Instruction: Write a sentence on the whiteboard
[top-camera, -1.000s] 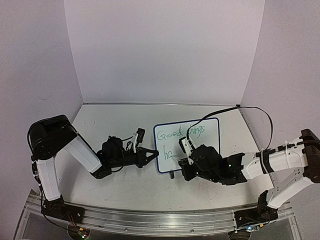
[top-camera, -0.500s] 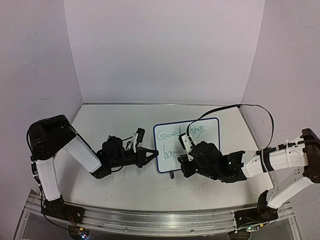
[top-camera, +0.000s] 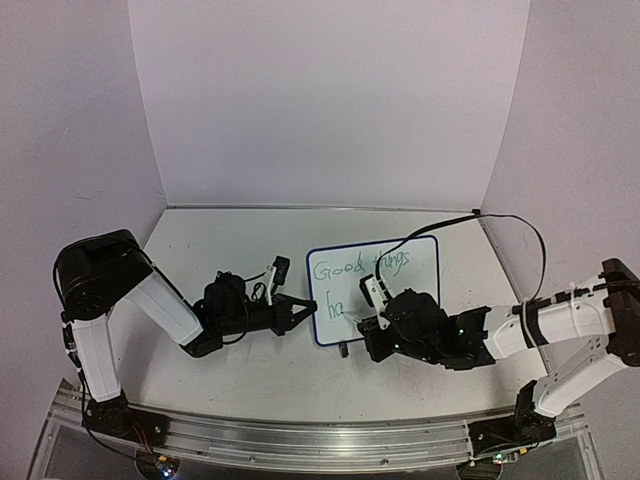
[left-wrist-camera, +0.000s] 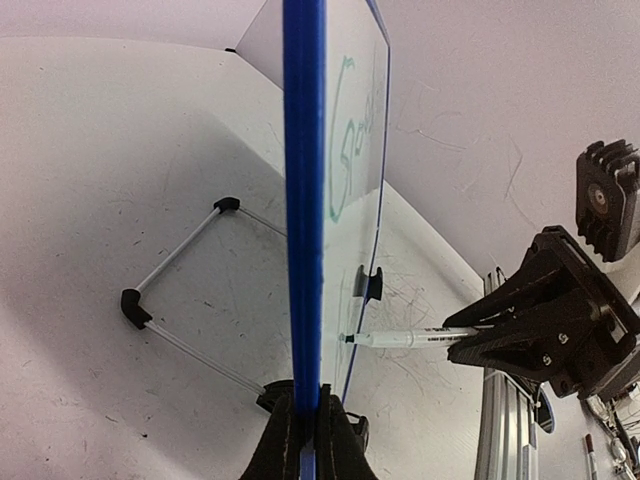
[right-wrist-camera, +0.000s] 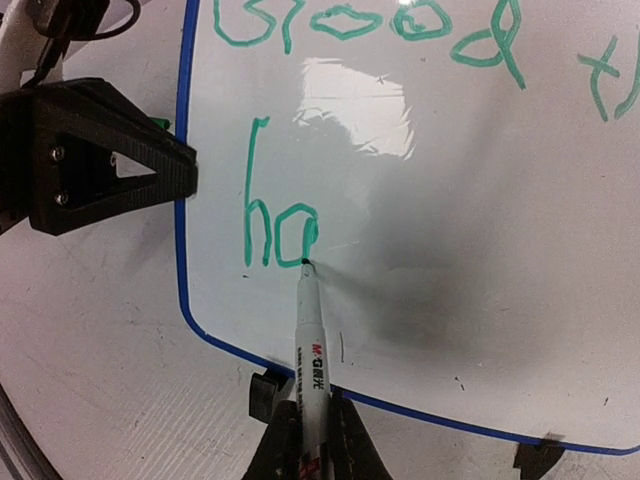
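The whiteboard (top-camera: 422, 285) stands propped at mid-table, blue-framed. My left gripper (top-camera: 308, 306) is shut on its left edge, which the left wrist view shows as a blue strip (left-wrist-camera: 305, 200) between the jaws (left-wrist-camera: 308, 425). The sentence reads "Good things" (top-camera: 336, 270) on top and "ha" (right-wrist-camera: 275, 228) below, in green. My right gripper (right-wrist-camera: 310, 432) is shut on a white marker (right-wrist-camera: 308, 335). The marker's tip touches the board at the lower right of the "a". That marker (left-wrist-camera: 415, 338) also shows side-on in the left wrist view, meeting the board's face.
Two black clip feet (right-wrist-camera: 262, 392) sit under the board's lower edge. A wire stand (left-wrist-camera: 180, 300) props it from behind. Purple walls close the back and sides. An aluminium rail (top-camera: 300, 440) runs along the near edge, and the right arm's cable (top-camera: 500, 222) loops over the table.
The second letter of the lower line went from an open "c" shape to a closed "a". My right gripper and marker shifted slightly along the board. My left gripper stayed still.
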